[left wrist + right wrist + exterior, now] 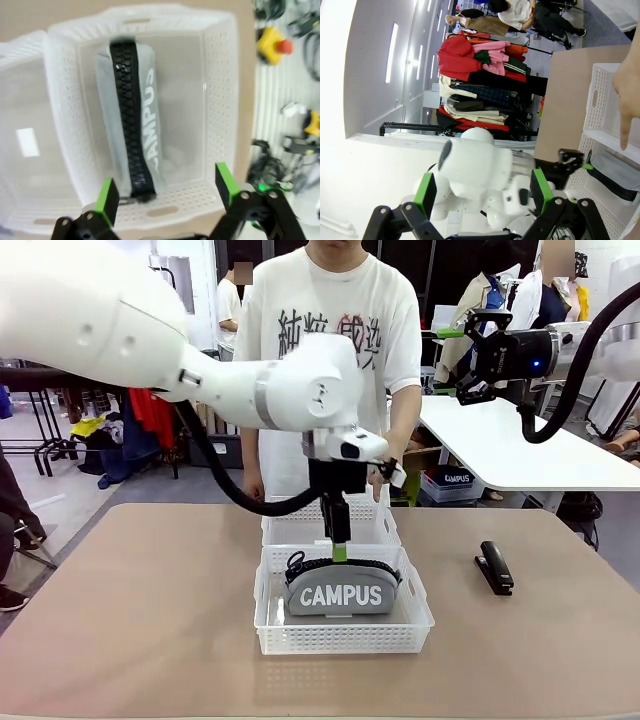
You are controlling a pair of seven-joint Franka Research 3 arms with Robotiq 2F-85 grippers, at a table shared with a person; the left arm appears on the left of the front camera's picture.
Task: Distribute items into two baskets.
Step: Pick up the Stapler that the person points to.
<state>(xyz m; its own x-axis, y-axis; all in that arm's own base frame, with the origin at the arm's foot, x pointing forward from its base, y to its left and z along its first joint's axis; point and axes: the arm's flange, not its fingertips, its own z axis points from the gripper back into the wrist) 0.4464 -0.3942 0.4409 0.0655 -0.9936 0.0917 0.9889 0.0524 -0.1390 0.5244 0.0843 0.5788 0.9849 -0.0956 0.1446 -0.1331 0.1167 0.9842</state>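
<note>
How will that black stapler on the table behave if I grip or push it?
The small black stapler looks rigid and probably dense for its size. Lying flat and low on the tan table, it should slide, not roll or tip. Its smooth casing might slip; gripping across the narrow sides seems safest.

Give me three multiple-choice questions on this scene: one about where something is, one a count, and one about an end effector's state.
1. Where is the stapler? A in a person's hand; B on the table, at the robot's right; C on the floor.
2. How many baskets stand on the table? A one; B three; C two.
3. The left end effector is: A open above the pouch; B shut on the pouch; C shut on the stapler.
Answers: 1 B, it lies on bare tabletop; 2 C, near basket and far basket sit end to end; 3 A, its green pads stand apart over the zipper.
</note>
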